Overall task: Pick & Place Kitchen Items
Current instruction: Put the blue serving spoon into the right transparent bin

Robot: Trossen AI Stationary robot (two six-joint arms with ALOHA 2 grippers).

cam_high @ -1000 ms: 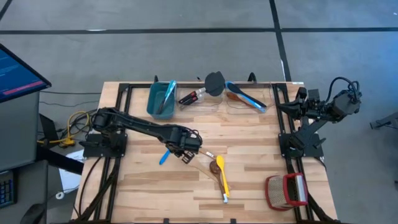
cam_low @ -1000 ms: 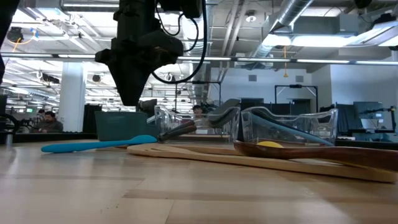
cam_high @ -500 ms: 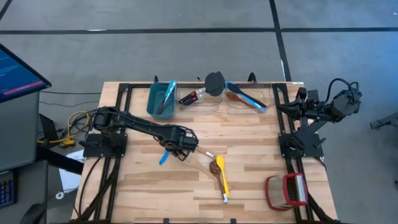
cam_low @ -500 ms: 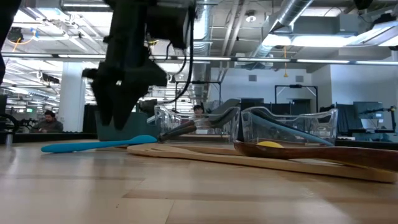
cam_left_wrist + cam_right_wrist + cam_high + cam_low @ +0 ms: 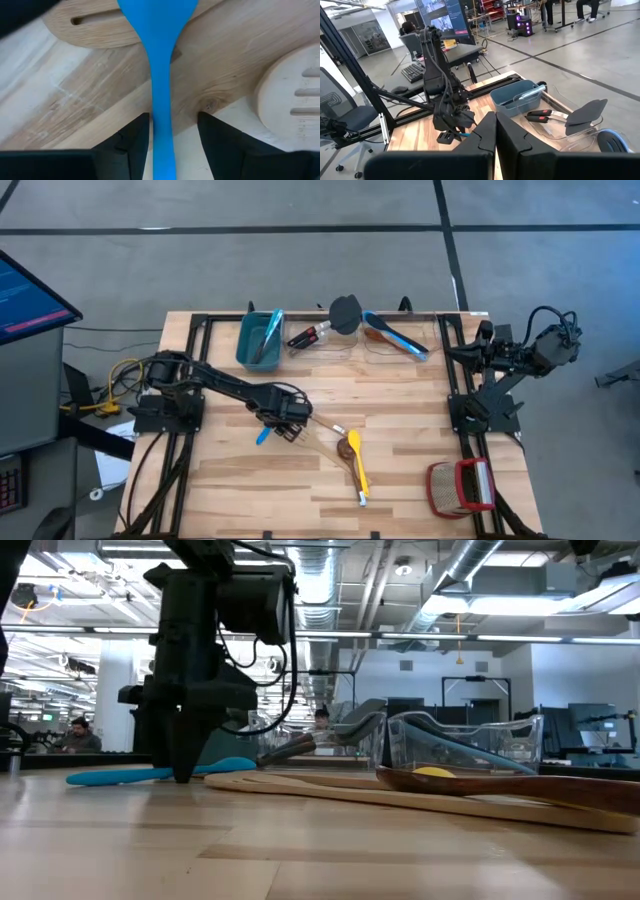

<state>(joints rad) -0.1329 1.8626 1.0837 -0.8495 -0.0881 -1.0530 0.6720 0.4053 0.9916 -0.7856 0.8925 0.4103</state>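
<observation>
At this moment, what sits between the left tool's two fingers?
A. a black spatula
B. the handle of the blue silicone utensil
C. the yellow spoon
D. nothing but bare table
B: in the left wrist view the blue silicone utensil's handle runs between the left tool's two fingers, which stand apart on either side of it, not yet closed.

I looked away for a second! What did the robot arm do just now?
The left gripper came down from above the table and a bit to the left, and now its open fingers stand on either side of the blue spatula's handle, not yet closed on it. The spatula has not moved. The wooden spoon, the yellow spoon and the right gripper, shut off to the side, stayed put.
</observation>
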